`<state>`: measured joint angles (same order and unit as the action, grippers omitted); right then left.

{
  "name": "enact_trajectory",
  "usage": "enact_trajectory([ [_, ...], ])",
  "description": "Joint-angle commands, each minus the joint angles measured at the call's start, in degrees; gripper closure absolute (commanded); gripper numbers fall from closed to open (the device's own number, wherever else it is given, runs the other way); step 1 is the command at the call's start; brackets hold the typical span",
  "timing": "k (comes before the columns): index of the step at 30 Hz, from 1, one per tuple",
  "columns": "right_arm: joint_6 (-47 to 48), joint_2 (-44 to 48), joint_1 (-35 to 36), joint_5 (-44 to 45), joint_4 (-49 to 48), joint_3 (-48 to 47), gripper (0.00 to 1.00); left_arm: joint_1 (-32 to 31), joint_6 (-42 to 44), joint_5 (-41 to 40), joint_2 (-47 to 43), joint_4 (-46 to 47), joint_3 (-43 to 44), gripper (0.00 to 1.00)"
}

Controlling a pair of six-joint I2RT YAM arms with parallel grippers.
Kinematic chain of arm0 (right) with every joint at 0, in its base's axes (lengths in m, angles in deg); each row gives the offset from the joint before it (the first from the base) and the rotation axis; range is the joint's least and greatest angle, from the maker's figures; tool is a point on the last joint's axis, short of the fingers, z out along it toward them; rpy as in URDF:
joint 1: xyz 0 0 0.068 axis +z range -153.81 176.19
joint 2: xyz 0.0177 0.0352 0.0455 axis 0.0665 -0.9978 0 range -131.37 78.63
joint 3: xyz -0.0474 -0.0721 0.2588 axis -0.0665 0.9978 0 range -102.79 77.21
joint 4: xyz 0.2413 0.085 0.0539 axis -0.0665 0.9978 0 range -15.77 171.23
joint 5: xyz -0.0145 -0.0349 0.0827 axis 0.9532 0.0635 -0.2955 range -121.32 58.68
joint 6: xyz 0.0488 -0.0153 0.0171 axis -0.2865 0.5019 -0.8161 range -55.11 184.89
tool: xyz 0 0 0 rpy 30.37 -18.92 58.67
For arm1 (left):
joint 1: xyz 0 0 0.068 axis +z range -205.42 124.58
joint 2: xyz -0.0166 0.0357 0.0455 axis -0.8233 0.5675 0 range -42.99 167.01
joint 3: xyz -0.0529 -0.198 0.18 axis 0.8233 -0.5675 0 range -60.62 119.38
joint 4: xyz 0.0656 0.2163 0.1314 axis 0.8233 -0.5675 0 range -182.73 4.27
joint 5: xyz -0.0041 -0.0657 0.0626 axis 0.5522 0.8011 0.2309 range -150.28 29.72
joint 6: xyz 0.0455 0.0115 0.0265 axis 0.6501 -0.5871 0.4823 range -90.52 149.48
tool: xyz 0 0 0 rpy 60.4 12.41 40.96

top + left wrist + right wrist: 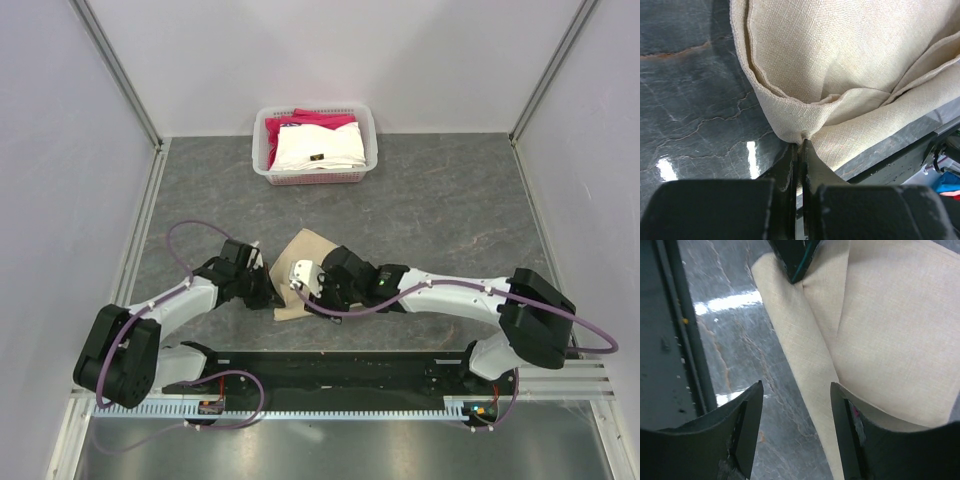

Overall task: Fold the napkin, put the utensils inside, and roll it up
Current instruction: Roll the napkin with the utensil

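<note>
**Napkin pinched by one tool, straddled by the other**

Grips a bunched fold of the napkin (840, 60) with the left tool (801, 142), jaws fully closed, cloth gathered right at the tips and spreading away ahead over the worktop (690, 100). Holds the right tool (796, 390) spread wide and empty, just above the same cloth.

Turns, for the coming move, on one line: a long folded strip running straight ahead of the right tool, from between its open jaws to dark pointed tips at the far end, probably the left tool's pinch. Sits nearer one finger than the other, with bare worktop under the second. Puts both tools at the napkin, facing each other across it. Favours the right tool, better lined up with the fold's long axis and free to close; finds the left tool already committed.

Looks plain tan-beige, woven and soft. Reads from above as a pointed kite shape, partly folded, with doubled layered edges near the left tool and one diagonal crease ahead of the right. Shows no knife in any view, so judged mid-fold, utensil step not yet begun. Risks dragging the layers askew if pulled from one side only.
</note>
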<state>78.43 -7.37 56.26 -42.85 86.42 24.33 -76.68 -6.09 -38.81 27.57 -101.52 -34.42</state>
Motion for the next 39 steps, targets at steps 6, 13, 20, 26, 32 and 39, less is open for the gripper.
enact_trajectory([
  [6,8.2,-3.7,6.0,13.6,-5.9,0.9,0.40,-0.2,1.0,-4.1,1.4,-4.1,1.8,0.98],
  [13,8.9,-6.6,6.6,11.9,-6.0,-0.5,0.46,-0.2,1.2,-3.8,1.9,-4.1,1.9,0.98],
  [20,10.2,-10.0,6.5,12.8,-5.9,-1.3,0.46,-0.2,1.4,-3.5,2.5,-4.0,2.1,0.98],
  [26,10.5,-15.1,6.3,11.6,-4.3,-3.5,0.47,-0.1,1.6,-2.4,3.7,-3.4,2.3,0.98],
  [32,9.8,-17.6,5.3,8.6,0.6,-5.1,0.63,-0.2,2.0,-2.9,3.2,-3.4,3.2,0.98],
  [39,6.2,-18.9,3.8,9.3,6.9,-6.7,0.75,1.6,2.0,-8.6,1.6,-7.4,8.9,0.72],
])
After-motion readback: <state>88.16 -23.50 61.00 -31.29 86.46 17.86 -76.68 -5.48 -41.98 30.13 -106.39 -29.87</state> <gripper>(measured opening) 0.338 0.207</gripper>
